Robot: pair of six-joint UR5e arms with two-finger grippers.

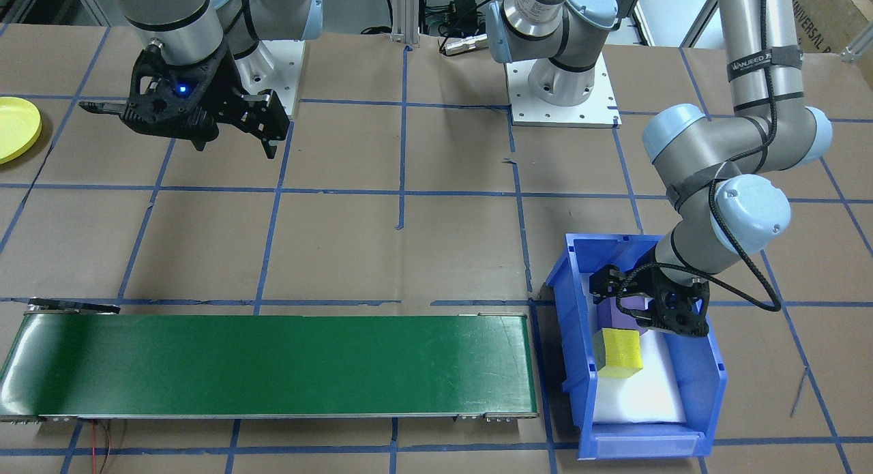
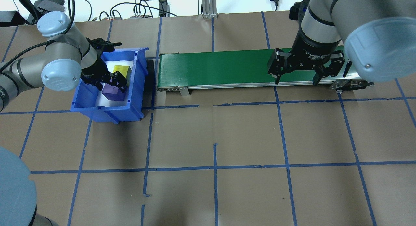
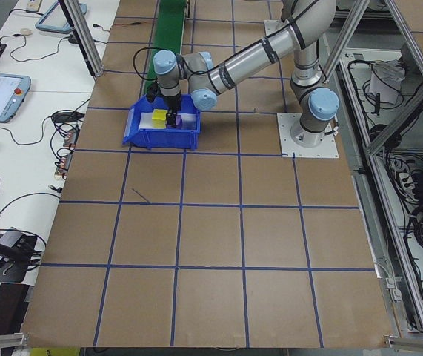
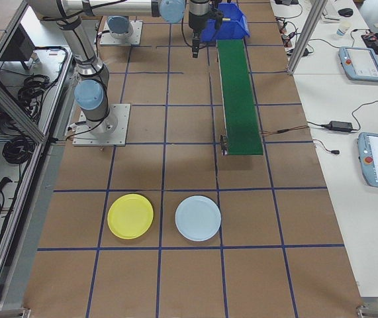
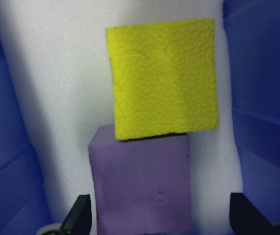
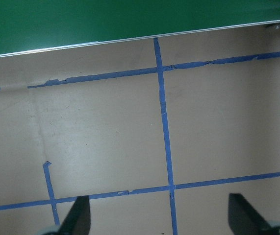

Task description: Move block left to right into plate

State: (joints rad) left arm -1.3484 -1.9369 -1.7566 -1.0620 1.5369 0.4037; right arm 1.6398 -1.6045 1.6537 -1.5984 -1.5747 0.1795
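Observation:
A purple block (image 5: 140, 181) and a yellow block (image 5: 164, 81) lie side by side, touching, on white foam in the blue bin (image 2: 107, 113). My left gripper (image 5: 162, 218) is lowered into the bin and stands open, one finger on each side of the purple block (image 2: 113, 93); no grip shows. The yellow plate (image 4: 130, 216) lies on the table far over on my right, also at the front-facing view's left edge (image 1: 13, 129). My right gripper (image 2: 295, 79) hangs open and empty over the table by the conveyor's right end.
A long green conveyor belt (image 2: 227, 66) runs between the blue bin and my right arm. A pale blue plate (image 4: 198, 218) lies beside the yellow one. Blue tape lines grid the brown table (image 2: 214, 131).

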